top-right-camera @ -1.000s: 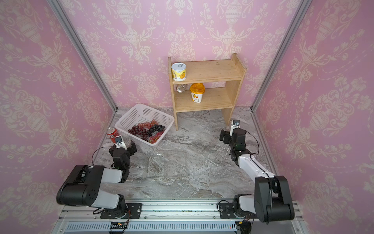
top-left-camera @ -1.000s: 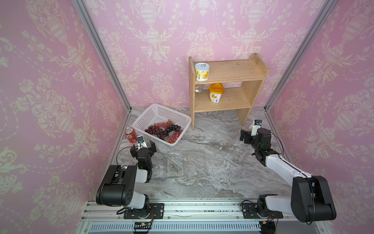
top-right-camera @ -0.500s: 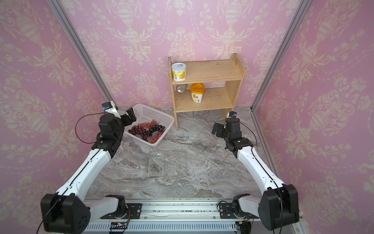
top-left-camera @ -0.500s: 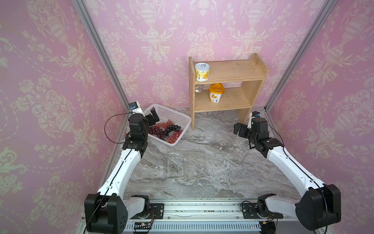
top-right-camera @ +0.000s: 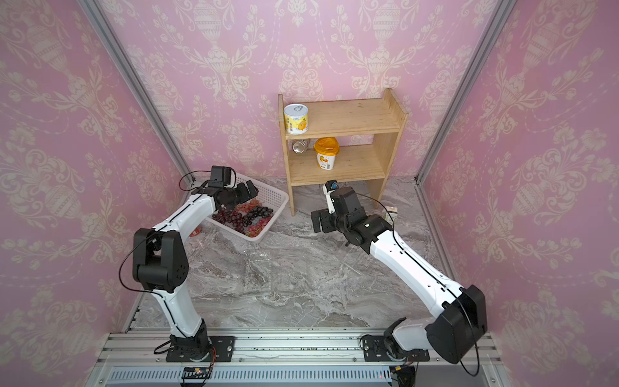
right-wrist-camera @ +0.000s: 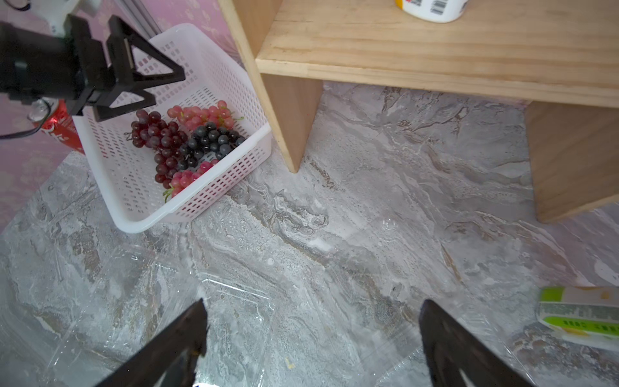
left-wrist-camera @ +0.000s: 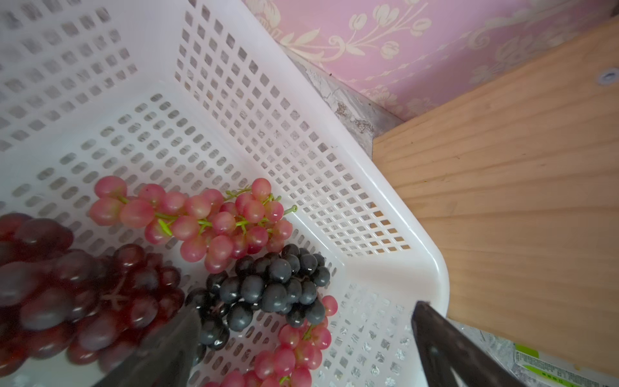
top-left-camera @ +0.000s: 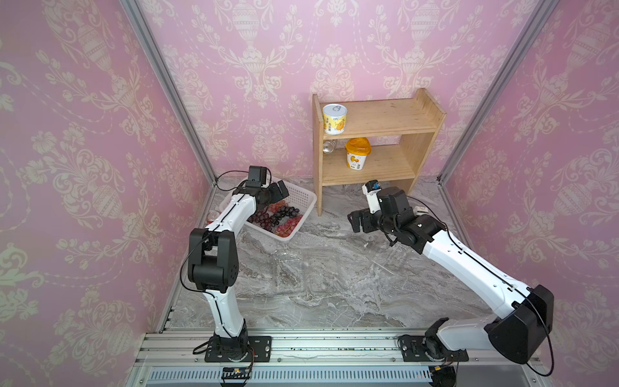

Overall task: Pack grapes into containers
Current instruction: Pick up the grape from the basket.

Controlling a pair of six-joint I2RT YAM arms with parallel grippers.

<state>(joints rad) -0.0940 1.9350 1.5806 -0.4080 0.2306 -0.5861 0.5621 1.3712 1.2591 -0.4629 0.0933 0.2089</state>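
Note:
Several bunches of grapes [top-left-camera: 278, 216] [top-right-camera: 244, 214] lie in a white perforated basket [top-left-camera: 303, 197]. The left wrist view shows a pink bunch [left-wrist-camera: 207, 217], a near-black bunch [left-wrist-camera: 271, 288] and a dark red bunch [left-wrist-camera: 83, 288]. My left gripper [top-left-camera: 281, 191] [left-wrist-camera: 305, 308] hangs open just above them, touching none. A clear container [top-left-camera: 288, 271] [top-right-camera: 258, 268] [right-wrist-camera: 217, 301] lies mid-table. The edge of a second container [right-wrist-camera: 402, 365] shows faintly. My right gripper [top-left-camera: 355, 221] [right-wrist-camera: 312, 303] hovers open and empty above the table, between the two.
A wooden shelf [top-left-camera: 375, 147] stands at the back beside the basket, holding two yellow-labelled tubs [top-left-camera: 333, 119] [top-left-camera: 357, 152]. A red can [top-left-camera: 211, 216] stands by the left wall beside the basket. A green-and-white carton [right-wrist-camera: 579, 315] lies near the right wall.
Both arms have unfolded from low poses near the front. The left gripper has gone back over the basket. The right gripper has swung up and inward. Both stayed open.

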